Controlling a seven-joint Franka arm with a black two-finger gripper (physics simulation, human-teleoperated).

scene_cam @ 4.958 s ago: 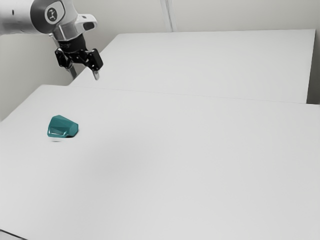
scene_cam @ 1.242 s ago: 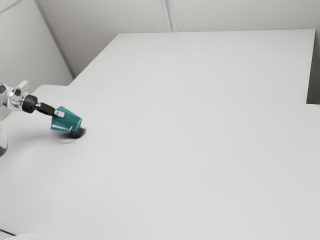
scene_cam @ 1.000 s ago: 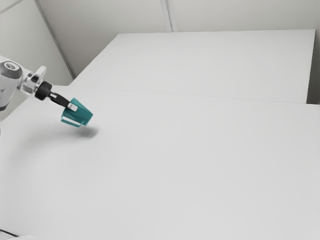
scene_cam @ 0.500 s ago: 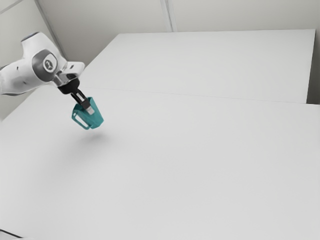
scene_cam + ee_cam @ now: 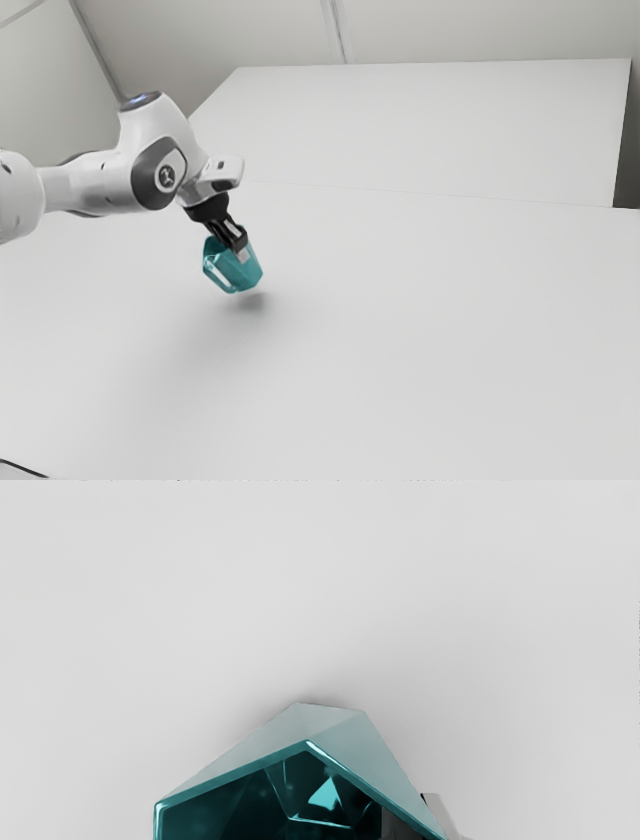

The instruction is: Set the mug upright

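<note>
At the exterior view's left, a plain pale wall (image 5: 45, 100) rises behind the arm (image 5: 110, 185), and a thin dark line (image 5: 22, 468) crosses the near corner. The arm reaches rightward and down to its gripper (image 5: 241, 252), which is clenched on the side of the teal mug (image 5: 243, 272). The wrist view shows one finger (image 5: 397, 826) inside the mouth and the other outside, with the mug's side pinched between them.

The mug hangs tilted just above the white table (image 5: 400, 340), its mouth toward the gripper, its handle (image 5: 213, 280) on the exterior view's left and its base angled down over a soft shadow (image 5: 250, 300). The step in hand looks like righting the mug in the air. The next move calls for taking out the remaining lean, then easing the base flat onto the table before letting go; released at this slant, it could tip over.

Farther right, the table runs smooth and matt, with room for the base. Beyond it lies a broad white panel (image 5: 430, 130), with a dark gap (image 5: 628, 165) at the far right edge.
</note>
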